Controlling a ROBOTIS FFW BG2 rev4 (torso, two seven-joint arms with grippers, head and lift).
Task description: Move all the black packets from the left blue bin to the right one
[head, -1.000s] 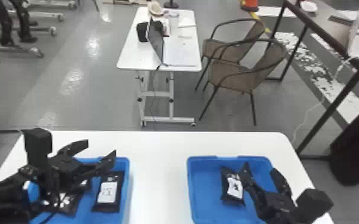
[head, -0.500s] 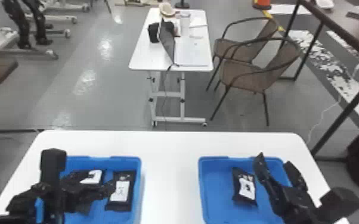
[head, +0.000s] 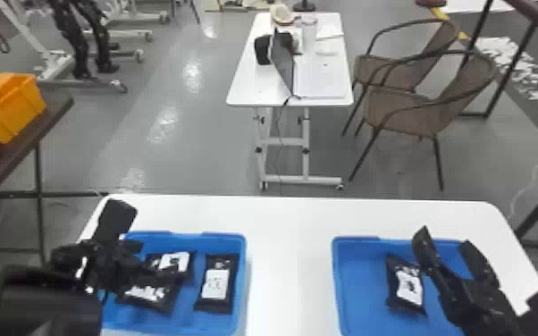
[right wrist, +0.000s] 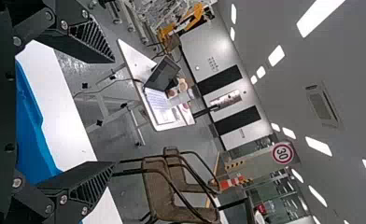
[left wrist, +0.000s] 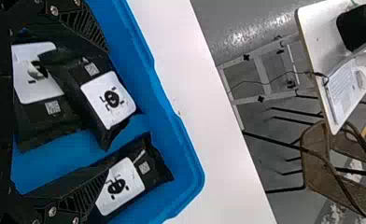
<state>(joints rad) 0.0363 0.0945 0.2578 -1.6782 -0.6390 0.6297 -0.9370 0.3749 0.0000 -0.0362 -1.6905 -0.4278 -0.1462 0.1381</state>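
Head view, left gripper (head: pixel 149 259) over packets (head: pixel 152 293), right gripper (head: pixel 444 238) over bin (head: pixel 359 281) (both jaws spread)

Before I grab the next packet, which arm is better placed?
Left, I'd say: the left gripper is open over the left bin, just above packets. The right gripper is over the right bin.

Count, black packets: four visible. Three packets (head: pixel 216 297) lie in the left blue bin (head: pixel 243 268) and one packet (head: pixel 406 286) in the right blue bin (head: pixel 337 277). Blue bins: two. Bench (head: pixel 290 268) under them: one. End effectors: two, one left end effector (head: pixel 140 259), one right end effector (head: pixel 444 239). Beyond: one wheeled white table (head: pixel 252 89), one open laptop (head: pixel 283 62), two armchairs (head: pixel 402 116). Left side: one dark table (head: pixel 53 107).
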